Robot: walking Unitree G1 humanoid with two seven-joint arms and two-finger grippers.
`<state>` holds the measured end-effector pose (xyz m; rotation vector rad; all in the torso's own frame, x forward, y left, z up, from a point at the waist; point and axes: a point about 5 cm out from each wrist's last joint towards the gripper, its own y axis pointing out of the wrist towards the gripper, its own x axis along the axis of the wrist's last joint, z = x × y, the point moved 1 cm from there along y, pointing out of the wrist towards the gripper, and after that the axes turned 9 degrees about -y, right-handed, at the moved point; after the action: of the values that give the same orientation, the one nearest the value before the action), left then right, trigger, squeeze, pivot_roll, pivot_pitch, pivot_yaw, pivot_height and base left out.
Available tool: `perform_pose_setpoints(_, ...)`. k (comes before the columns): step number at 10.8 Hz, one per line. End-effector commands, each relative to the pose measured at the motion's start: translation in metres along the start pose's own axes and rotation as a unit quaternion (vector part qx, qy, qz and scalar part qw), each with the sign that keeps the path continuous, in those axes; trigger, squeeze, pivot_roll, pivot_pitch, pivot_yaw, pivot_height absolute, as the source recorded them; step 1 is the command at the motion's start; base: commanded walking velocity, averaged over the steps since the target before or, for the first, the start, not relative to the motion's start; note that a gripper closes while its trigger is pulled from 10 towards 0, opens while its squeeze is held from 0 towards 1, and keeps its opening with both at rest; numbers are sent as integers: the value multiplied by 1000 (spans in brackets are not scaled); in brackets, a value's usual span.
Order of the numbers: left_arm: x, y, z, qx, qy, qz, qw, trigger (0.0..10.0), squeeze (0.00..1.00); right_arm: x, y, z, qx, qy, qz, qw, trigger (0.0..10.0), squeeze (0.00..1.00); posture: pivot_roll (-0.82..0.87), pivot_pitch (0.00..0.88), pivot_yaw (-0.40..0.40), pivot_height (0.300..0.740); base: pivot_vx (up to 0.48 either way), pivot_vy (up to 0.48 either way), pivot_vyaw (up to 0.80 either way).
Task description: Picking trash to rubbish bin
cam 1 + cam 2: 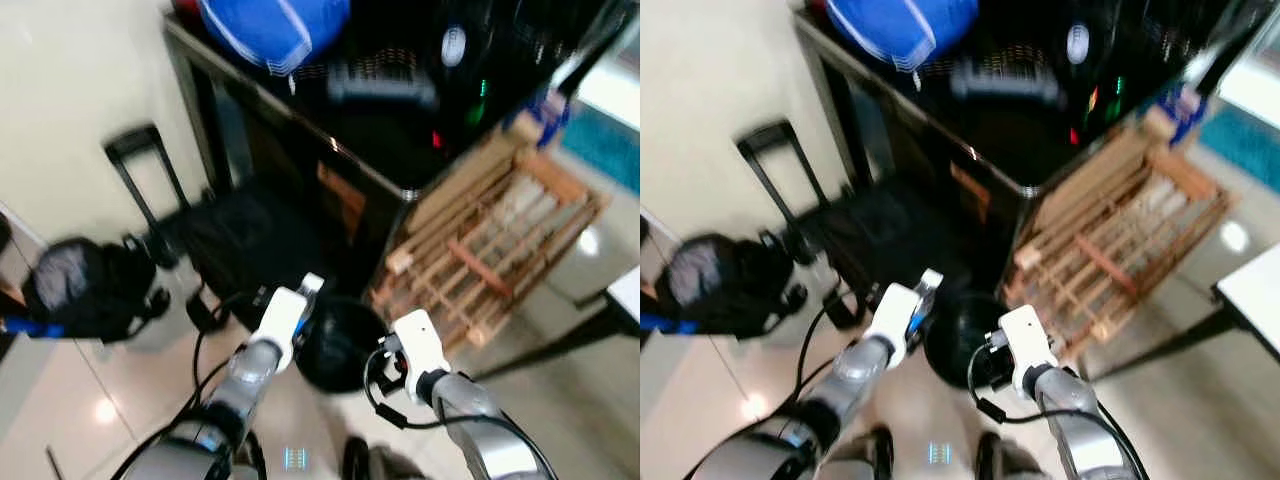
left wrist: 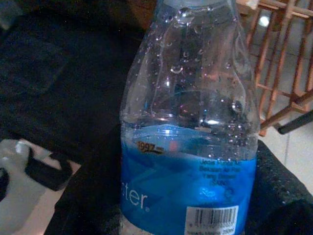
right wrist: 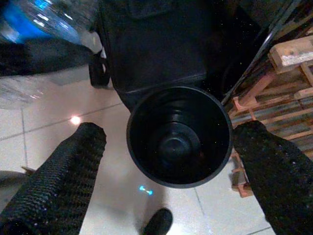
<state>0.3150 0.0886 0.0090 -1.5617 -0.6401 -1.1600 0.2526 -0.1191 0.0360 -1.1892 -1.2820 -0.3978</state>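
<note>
1. Glossy pale floor tiles [image 1: 560,400]; a wooden pallet [image 1: 500,240] leans against a dark desk [image 1: 300,120]. A black rolling bag [image 1: 240,240] sits by the wall, with another dark bag [image 1: 80,285] further to the robot's left.
2. Black rubbish bin [image 3: 179,136] stands on the floor just ahead of both arms, mouth up. Looks empty from above.
3. Left gripper [image 2: 161,215]: fingers [image 2: 85,196] closed around a clear water bottle [image 2: 188,127] with a blue label, gripped low on the body. Droplets inside; otherwise it looks empty.
4. Right gripper [image 3: 168,161]: fingers spread wide, nothing held, hovering above the bin with the rim between them.
5. Step in hand, as I read it: carry the bottle over the bin and let go. To do it well, bring the left hand across until the bottle sits squarely over the opening, lower it close to the rim, then release; a light bottle could bounce off the edge. Keep the right arm clear of the drop path.
6. Hard to tell: head views are motion-blurred, so the bottle's position relative to the rim is uncertain. Bottle cap is cut off. Items on the desk are too smeared to name.
</note>
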Motion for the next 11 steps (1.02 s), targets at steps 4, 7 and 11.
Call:
perform_pose_setpoints(4,22,10,-21,-41,-1,-18,999,10000,0,15,-27,11,-9,19,-13,1000,10000,0,-182,435,-46,740,0,0,0)
perform_pose_setpoints(7,32,13,-24,-42,-6,-25,999,10000,0,20,-42,17,-13,29,-6,999,10000,0,-201,453,-44,740,0,0,0)
perform_pose_setpoints(11,40,15,-22,-46,-3,-36,998,10000,0,18,-50,9,-32,30,10,999,10000,0,-217,467,-43,740,0,0,0)
